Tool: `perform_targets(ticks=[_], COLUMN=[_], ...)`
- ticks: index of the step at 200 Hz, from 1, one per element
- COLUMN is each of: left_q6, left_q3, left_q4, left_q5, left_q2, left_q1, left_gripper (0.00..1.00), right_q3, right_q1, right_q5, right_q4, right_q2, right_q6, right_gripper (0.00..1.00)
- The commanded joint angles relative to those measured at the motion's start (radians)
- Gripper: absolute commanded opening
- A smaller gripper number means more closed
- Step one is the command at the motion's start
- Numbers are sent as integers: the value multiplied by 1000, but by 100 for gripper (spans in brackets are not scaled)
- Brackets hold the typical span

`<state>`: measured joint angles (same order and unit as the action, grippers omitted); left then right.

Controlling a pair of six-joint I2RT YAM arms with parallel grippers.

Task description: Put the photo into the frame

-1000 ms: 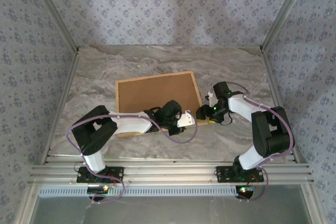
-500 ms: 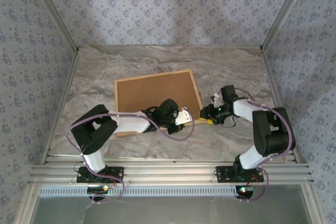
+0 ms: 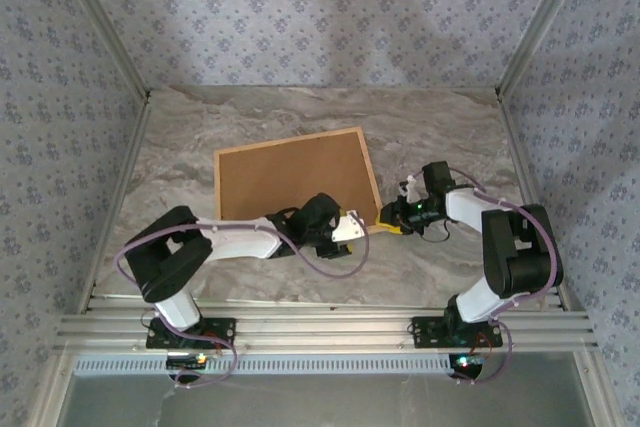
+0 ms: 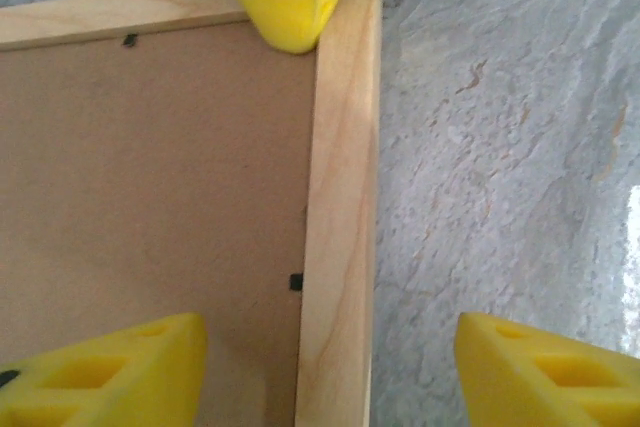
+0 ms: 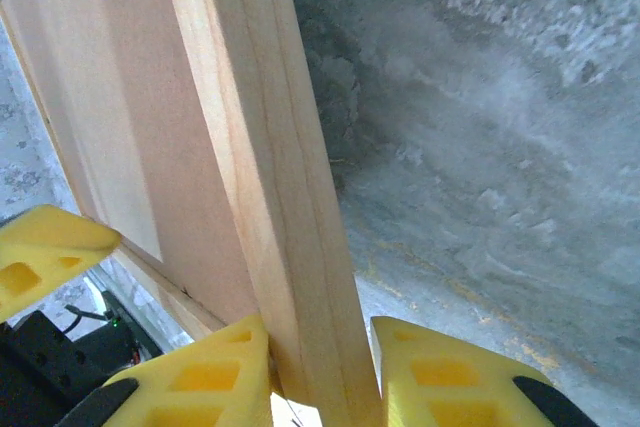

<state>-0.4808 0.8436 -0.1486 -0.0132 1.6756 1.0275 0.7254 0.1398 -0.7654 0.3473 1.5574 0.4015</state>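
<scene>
The frame (image 4: 340, 197) is pale, smooth, matt wood with fine grain, the backing board (image 4: 150, 177) inside it dull brown fibreboard, the table (image 4: 500, 147) beside it marble-patterned with a slight sheen, and the fingers (image 4: 540, 372) of the left gripper (image 4: 325, 377) matt yellow plastic.

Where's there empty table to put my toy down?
Bare table between the frame and back wall, also left of the frame. Crowded at its near right corner, where the left gripper and right gripper meet.
</scene>
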Motion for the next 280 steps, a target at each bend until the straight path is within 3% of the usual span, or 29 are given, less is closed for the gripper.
perform_targets(ticks=[1,52,144,189,250,280], left_q6=[-133,-232,-328,-354,-373,-325], left_q3=[-30,-36,-51,-64,-71,-66], left_q4=[32,46,-10,-15,4,88], left_q5=[-192,-363,-538,-551,-543,-481], left_q2=[-35,-14,26,-6,-98,-204], left_q1=[41,101,152,156,149,115], left_gripper=[76,76,63,49,21,13], right_q3=[45,66,72,80,105,115], right_q1=[4,4,1,3,-1,-19], right_q5=[-70,-108,-144,-152,-142,-142], right_q4=[54,94,123,130,151,127], right_q2=[-28,-39,-40,-38,-64,-118], right_q6=[27,52,60,62,41,69], right_gripper=[27,26,25,25,30,38])
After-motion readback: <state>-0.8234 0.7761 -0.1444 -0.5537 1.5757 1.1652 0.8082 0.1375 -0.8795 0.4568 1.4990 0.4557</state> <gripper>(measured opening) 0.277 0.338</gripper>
